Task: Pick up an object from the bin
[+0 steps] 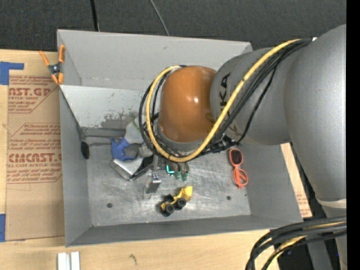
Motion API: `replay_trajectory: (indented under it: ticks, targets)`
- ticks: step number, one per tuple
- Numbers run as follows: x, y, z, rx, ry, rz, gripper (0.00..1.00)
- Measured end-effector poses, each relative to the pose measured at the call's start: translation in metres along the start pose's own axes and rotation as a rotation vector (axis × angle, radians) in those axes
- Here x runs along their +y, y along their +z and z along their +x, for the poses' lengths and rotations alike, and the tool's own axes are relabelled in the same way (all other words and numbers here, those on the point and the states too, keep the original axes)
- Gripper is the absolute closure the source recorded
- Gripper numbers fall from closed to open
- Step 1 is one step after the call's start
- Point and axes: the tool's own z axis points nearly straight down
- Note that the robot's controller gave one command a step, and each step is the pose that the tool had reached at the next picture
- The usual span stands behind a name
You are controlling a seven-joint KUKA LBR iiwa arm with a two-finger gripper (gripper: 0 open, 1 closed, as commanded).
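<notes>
The gripper (163,178), whose opening cannot be told beneath the orange domed wrist cover (185,103), is being held low in the grey metal bin (112,94), just beside a small yellow-and-black toy vehicle (175,199), probably so that a nearby thing can be taken.

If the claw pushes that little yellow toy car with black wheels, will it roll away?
Probably: the yellow toy car has black wheels, so a nudge may roll it across the bin's flat floor. It looks small, so likely light and hard, not floppy.
</notes>
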Motion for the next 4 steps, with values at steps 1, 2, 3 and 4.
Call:
replay_trajectory:
  ticks: [1,2,3,4]
  targets:
    - [-0.001,-0.004,-0.002,-0.007,0.002,-0.001,0.00]
    - [-0.017,0.031,-0.029,-0.018,-0.123,-0.005,0.00]
    - [-0.024,0.050,-0.042,-0.037,-0.296,-0.005,0.00]
    - [-0.024,0.060,-0.050,-0.035,-0.182,-0.016,0.00]
